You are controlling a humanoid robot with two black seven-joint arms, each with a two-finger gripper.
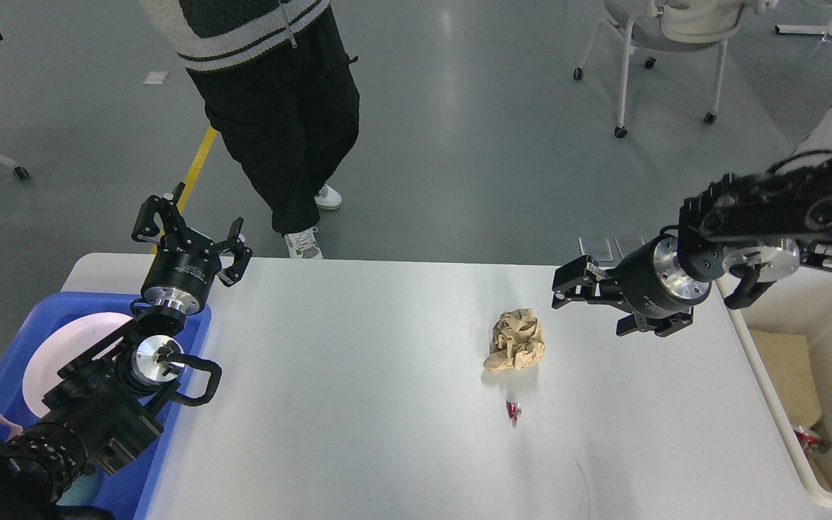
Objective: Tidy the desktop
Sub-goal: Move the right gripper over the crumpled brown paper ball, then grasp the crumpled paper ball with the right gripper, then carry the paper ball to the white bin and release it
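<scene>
Two bits left mid-desktop: crumpled paper ball, light, squashy, pinch anywhere; tiny red scrap looks fiddly. Left gripper open, empty; right gripper open, empty, near the ball.

A lab or office test floor: grey polished floor with a yellow tape line upper left, wheeled chair upper right, person standing by.

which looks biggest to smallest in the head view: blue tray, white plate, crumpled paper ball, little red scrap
1. blue tray, partly hidden by the left arm
2. white plate lying in it
3. crumpled paper ball
4. red scrap, by far the smallest
</scene>
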